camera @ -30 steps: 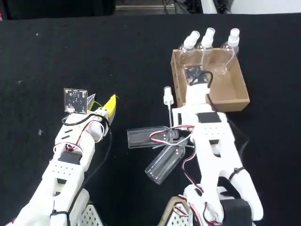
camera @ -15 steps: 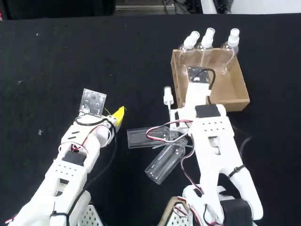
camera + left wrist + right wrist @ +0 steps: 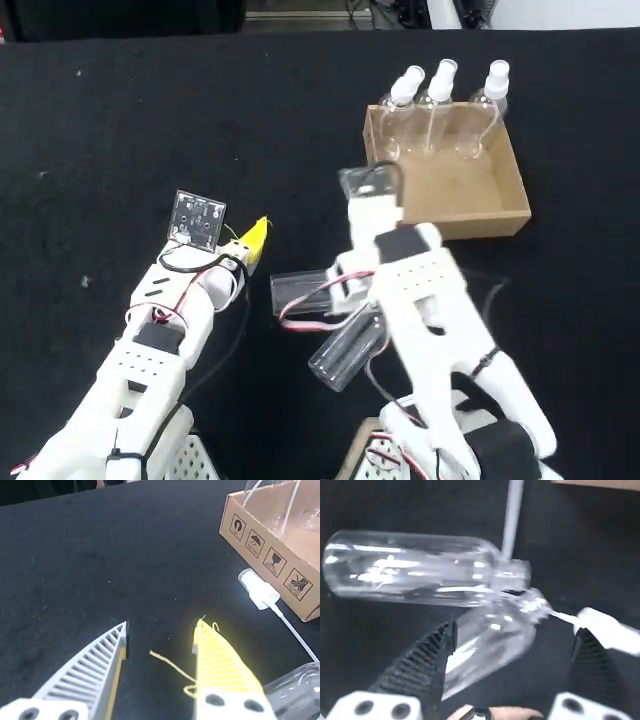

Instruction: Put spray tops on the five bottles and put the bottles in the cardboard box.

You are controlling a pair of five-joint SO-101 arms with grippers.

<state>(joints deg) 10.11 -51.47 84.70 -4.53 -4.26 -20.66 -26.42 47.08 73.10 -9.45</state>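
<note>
From above, you see three clear capped bottles (image 3: 432,120) in the cardboard box (image 3: 490,218), their white tops poking past its far wall. Two uncapped bottles (image 3: 347,352) lie on the table (image 3: 120,120) beside it, necks together.

Your left gripper (image 3: 161,630) is partly open and empty near one loose spray top (image 3: 257,591). The box side carries four handling symbols (image 3: 270,560).

Your right gripper (image 3: 515,630) gapes empty above both uncapped bottles.

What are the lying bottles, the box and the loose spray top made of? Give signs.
Lying bottles: likely clear glossy plastic; table shows through, bright glints. Cardboard box: matte brown board, printed side. Loose spray top: smooth white plastic, apparently.
</note>
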